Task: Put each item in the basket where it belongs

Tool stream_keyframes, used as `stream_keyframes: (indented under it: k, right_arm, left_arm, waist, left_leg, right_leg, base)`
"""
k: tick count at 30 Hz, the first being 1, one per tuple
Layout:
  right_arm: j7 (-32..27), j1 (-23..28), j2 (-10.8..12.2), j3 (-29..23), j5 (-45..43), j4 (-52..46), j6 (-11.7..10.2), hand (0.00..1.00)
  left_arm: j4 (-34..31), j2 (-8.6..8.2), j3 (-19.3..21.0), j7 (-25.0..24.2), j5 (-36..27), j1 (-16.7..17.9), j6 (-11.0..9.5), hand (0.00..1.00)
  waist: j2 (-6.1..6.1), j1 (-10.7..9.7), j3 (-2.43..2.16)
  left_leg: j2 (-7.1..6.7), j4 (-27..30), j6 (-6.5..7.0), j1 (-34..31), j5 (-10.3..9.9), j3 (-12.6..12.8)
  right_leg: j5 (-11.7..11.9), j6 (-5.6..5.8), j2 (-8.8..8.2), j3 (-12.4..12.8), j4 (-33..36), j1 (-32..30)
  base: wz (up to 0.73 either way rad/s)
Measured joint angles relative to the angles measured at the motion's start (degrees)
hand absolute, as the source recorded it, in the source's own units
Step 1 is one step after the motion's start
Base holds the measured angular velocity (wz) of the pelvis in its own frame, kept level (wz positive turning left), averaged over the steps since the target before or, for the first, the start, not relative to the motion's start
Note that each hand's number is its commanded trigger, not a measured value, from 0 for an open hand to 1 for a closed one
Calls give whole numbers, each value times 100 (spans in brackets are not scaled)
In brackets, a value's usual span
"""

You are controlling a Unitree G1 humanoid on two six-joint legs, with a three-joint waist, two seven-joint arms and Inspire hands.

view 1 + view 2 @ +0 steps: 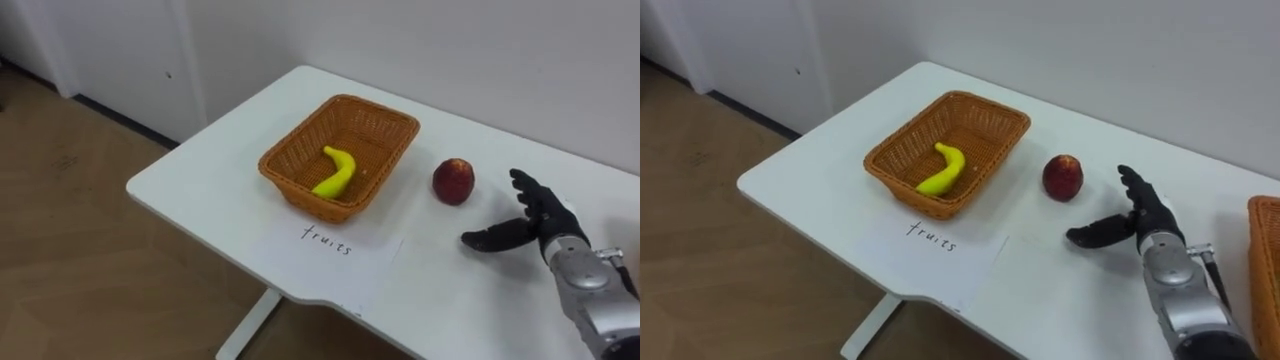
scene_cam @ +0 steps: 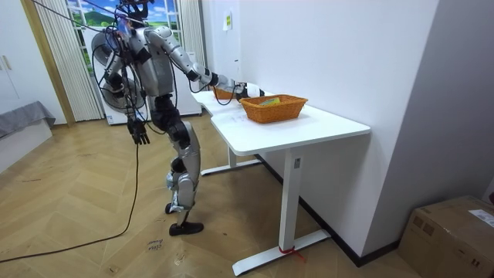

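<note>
A wicker basket point(image 1: 385, 130) stands on the white table point(image 1: 200, 180) with a yellow banana point(image 1: 337, 172) lying inside it. Just in front of it lies a paper label point(image 1: 325, 240) with a handwritten word. To the basket's right a red apple point(image 1: 453, 181) rests on the tabletop. My right hand point(image 1: 540, 215) hovers open a short way to the right of the apple, thumb stretched towards it, touching nothing. In the room view my left hand point(image 2: 139, 133) hangs relaxed by my side, holding nothing.
A second wicker basket point(image 1: 1265, 260) shows at the far right, close to my right forearm. The table's left end and front edge drop to wooden floor point(image 1: 80, 260). A white wall point(image 1: 450, 50) runs behind the table. I stand at the table's long side.
</note>
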Motion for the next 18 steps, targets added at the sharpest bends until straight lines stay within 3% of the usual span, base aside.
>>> stream_keyframes:
  k: [3, 7, 11, 13, 16, 18]
  right_arm:
    - [-86, -312, -1, 5, 401, 174, -8, 0]
    - [-182, -671, -12, 75, 602, 447, -138, 0]
    - [-335, -1122, -23, 274, 619, 627, -183, 0]
    - [-450, -1199, -59, 450, 698, 702, -323, 0]
    - [-456, -1466, -167, 697, 869, 868, -363, 0]
    - [-493, -1697, -188, 739, 902, 1016, -388, 0]
  left_arm:
    - [-72, 28, -2, 2, -166, -9, -56, 0]
    - [-197, 208, -1, 4, -282, -84, -99, 0]
    - [-199, 332, -45, 11, -485, -516, -130, 0]
    - [-200, 406, -129, 55, -630, -638, -174, 0]
    - [-182, 441, -130, 149, -801, -810, -244, 0]
    - [-182, 442, -243, 250, -992, -953, -251, 0]
  waist:
    - [-44, 18, 10]
    - [-113, 16, 52]
    - [-136, 124, 78]
    - [-155, 137, 90]
    - [-254, 176, 140]
    - [-304, 184, 146]
  left_leg:
    - [18, 11, -20, -150, 12, 10]
    - [60, 113, -57, -421, 1, -41]
    - [128, 278, -95, -899, 2, -44]
    - [121, 289, -97, -985, 8, -46]
    - [128, 295, -119, -1173, 26, -42]
    - [145, 357, -135, -1408, 44, -59]
  right_leg:
    - [11, -19, 16, 27, 23, -161]
    - [36, -61, 76, -4, -17, -347]
    - [79, -135, 143, -2, 88, -775]
    - [78, -137, 125, 5, 177, -884]
    - [69, -163, 130, 65, 238, -1114]
    - [94, -205, 175, 149, 273, -1350]
  base:
    - [-4]
    - [6]
    - [0]
    - [0]
    - [-3]
    - [-2]
